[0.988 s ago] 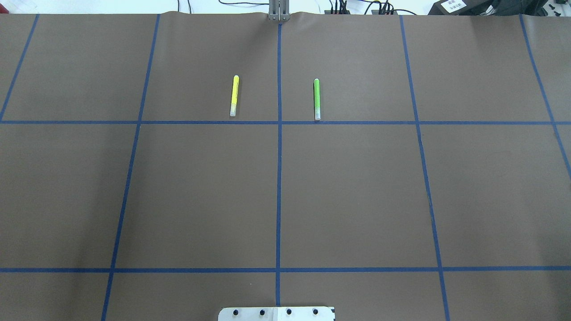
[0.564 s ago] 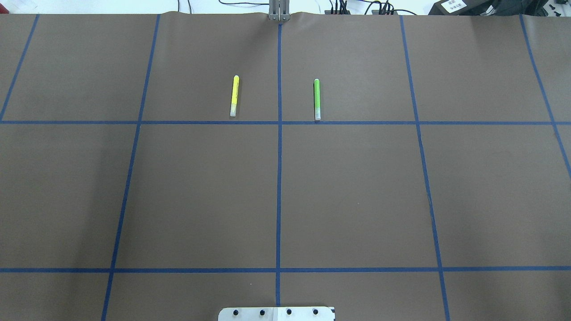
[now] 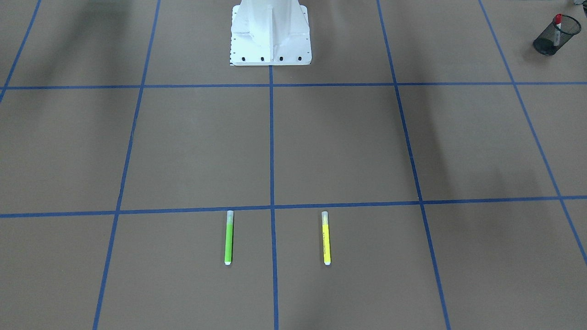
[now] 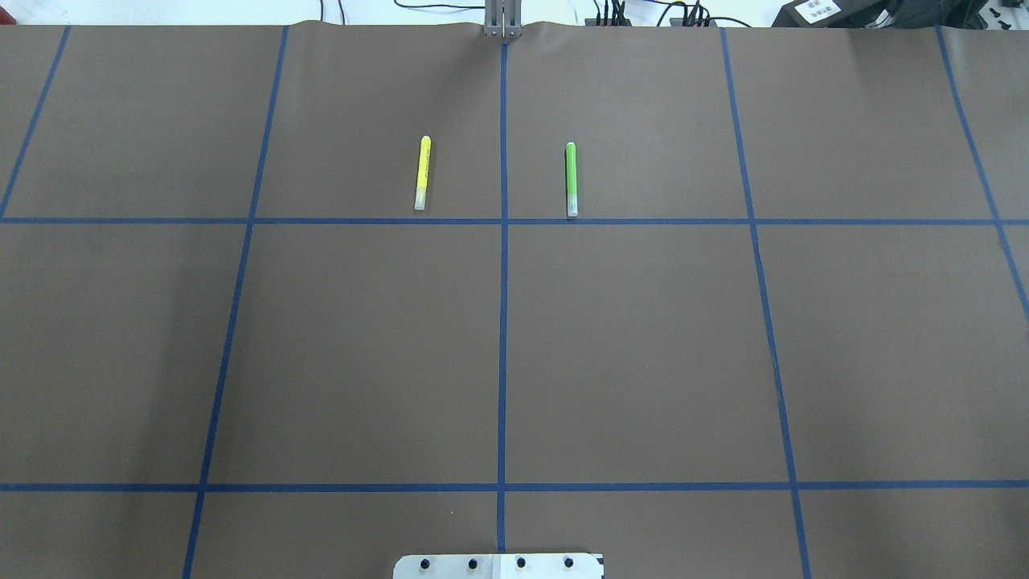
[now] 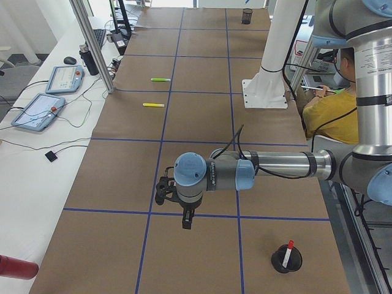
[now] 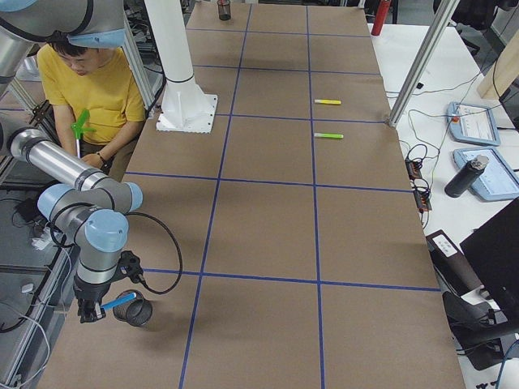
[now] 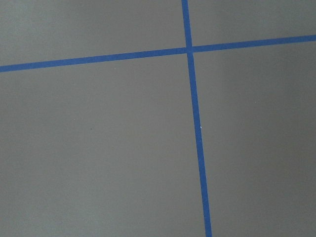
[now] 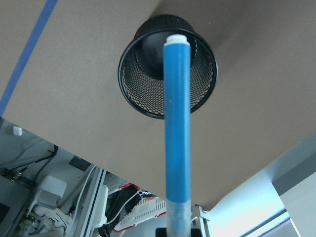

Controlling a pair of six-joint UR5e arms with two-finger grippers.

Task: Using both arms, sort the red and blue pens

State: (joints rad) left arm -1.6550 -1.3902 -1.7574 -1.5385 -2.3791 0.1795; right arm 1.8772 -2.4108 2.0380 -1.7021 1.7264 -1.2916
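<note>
- The right hand (image 6: 92, 311) is clamped on the blue pen (image 8: 177, 123), gripping it at the clear-capped end. The barrel juts out from the hand, clear of the table (image 4: 643, 362).
- The pen's white end points at the mouth of a black mesh cup (image 8: 136, 96), which stands just ahead of that hand near the table's edge. Whether pen and cup touch, I cannot tell.
- The left hand (image 5: 185, 219) hangs above bare table, by a crossing of blue tape lines (image 7: 190, 49). Whether its fingers are apart or together, I cannot tell.
- The red pen (image 5: 288, 251) stands red end up in a second black mesh cup (image 5: 286, 264), near the left hand on the side toward the robot.
- A yellow marker (image 4: 422, 173) and a green marker (image 4: 571, 178) lie parallel, side by side, well apart from both hands.
</note>
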